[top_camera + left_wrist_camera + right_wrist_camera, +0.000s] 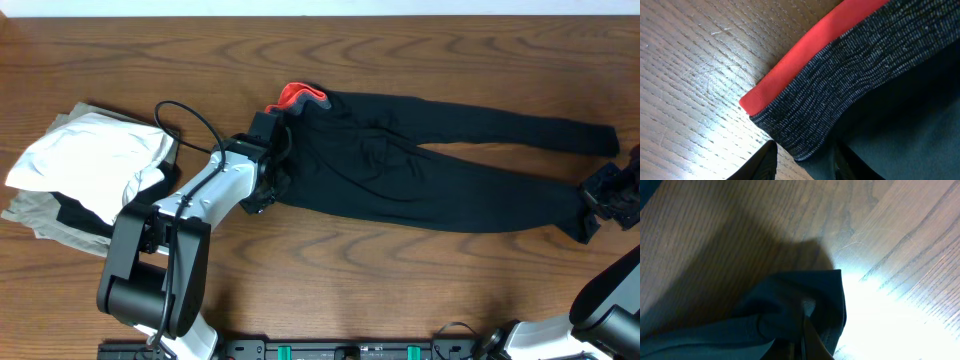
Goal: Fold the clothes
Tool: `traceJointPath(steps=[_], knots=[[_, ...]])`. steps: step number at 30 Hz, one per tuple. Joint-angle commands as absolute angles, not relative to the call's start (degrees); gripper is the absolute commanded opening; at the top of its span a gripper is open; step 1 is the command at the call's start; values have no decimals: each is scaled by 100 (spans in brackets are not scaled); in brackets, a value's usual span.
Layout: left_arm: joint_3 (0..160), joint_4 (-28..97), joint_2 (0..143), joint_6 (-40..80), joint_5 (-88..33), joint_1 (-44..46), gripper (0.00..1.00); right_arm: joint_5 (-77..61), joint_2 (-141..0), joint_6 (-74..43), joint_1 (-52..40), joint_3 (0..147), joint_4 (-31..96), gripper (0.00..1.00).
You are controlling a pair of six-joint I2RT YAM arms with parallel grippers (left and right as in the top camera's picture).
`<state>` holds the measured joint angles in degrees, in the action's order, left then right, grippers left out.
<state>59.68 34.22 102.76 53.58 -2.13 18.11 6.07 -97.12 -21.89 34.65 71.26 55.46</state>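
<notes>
**Overhead view.** A pair of black pants (420,165) lies on the wooden table (400,290) with one cuff held up off it, spread lengthwise away from a pile of folded clothes (90,165). The waistband (300,97) is the end nearest the pile and shows a red lining. The two legs run on to the end farthest from the pile, slightly parted from each other. The pile holds white, black and beige pieces and lies apart from the pants.

The left claw (280,150) sits over the waist end, between the pile and the rest of the pants. The right claw (600,205) sits at the cuff of the leg nearer the robot, at the end of the pants farthest from the pile.

**Left wrist view.** The corner of the grey-flecked waistband (840,85) and its red lining (800,55) rest on the table. One dark finger (760,165) shows beside this corner. The other is indistinct against the cloth, but the left claw is partly open.

**Right wrist view.** The right claw (807,342) is pinching a bunched fold of the pants (790,305), with the cloth gathered into creases at its tips.
</notes>
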Motion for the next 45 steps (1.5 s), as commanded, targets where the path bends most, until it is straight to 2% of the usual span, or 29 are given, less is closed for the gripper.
traceJointPath(steps=[1, 10, 11, 12, 13, 18, 25, 29, 42, 45], knots=[[5944, 3428, 10416, 5439, -82, 1793, 38, 661, -9741, -2222, 3454, 7240, 5555, 1], [5944, 3151, 10807, 5476, -80, 1791, 39, 659, -9741, -2222, 3454, 7240, 5572, 1], [5944, 3131, 10825, 5474, -80, 1791, 32, 659, -9741, -2222, 3454, 7240, 5575, 1], [5944, 3133, 10825, 5470, -80, 1791, 12, 659, -9741, -2222, 3454, 7240, 5579, 1], [5946, 3138, 10820, 5424, -82, 1791, 6, 659, -9741, -2222, 3454, 7240, 5581, 1], [5946, 3529, 10728, 5367, -82, 1791, 6, 661, -9741, -2222, 3454, 7240, 5577, 1], [5946, 5555, 10313, 5369, 152, 1791, 6, 663, -9741, -2222, 3454, 7240, 5522, 1], [5944, 6285, 10007, 5367, 204, 1804, 6, 663, -9741, -2222, 3457, 7240, 5483, 1], [5944, 6445, 9579, 5365, 200, 1809, 6, 1050, -9741, -2228, 3577, 7240, 5483, 1], [5944, 6442, 9579, 5367, 200, 1809, 6, 1007, -9741, -2272, 3677, 7242, 5468, 7]])
